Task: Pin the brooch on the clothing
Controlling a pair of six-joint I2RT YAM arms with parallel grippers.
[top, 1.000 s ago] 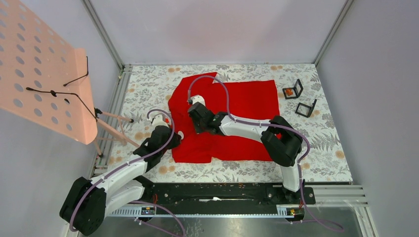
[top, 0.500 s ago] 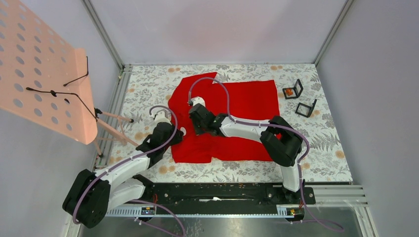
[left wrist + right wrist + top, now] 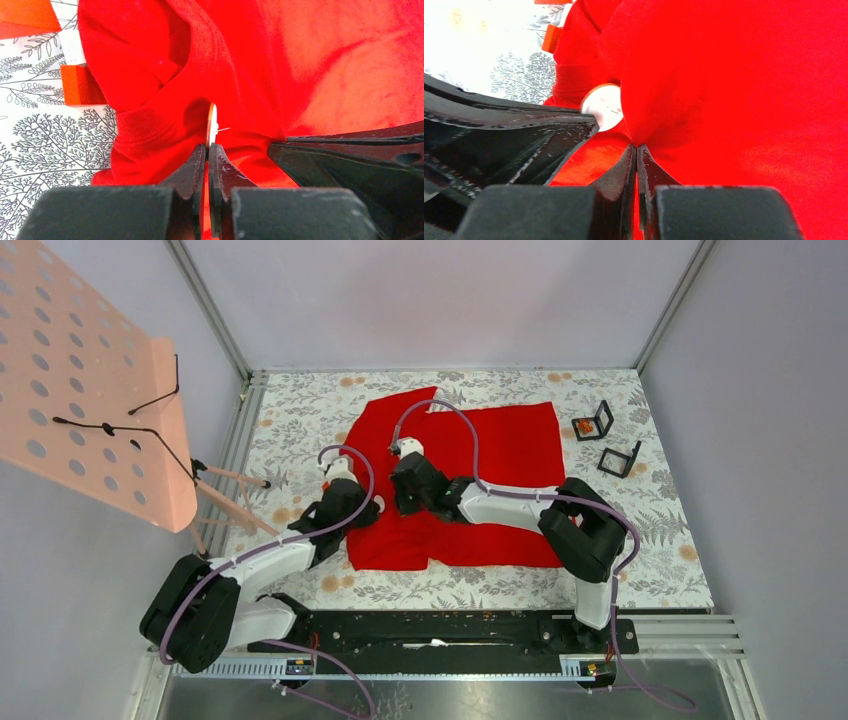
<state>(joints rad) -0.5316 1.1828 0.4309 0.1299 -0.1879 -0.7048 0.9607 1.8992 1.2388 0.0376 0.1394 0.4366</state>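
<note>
We see the left hand [image 3: 207,149] pinching the brooch [image 3: 212,120] edge-on at the left edge of the shirt [image 3: 500,440], its pin [image 3: 223,129] aimed sideways at the fold [image 3: 649,117] that our right hand [image 3: 636,149] pinches just beside it. We reckon the next push runs along that pin into the raised cloth.

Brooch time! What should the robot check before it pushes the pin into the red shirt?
1. Left gripper shut on the brooch: ok.
2. Right gripper pinching up a fold of the shirt: ok.
3. Brooch close beside that raised fold: ok.
4. Pin standing out from the brooch: ok.
5. Pin tip lined up with the fold: cannot tell.
6. Pin already through the cloth: cannot tell.
</note>
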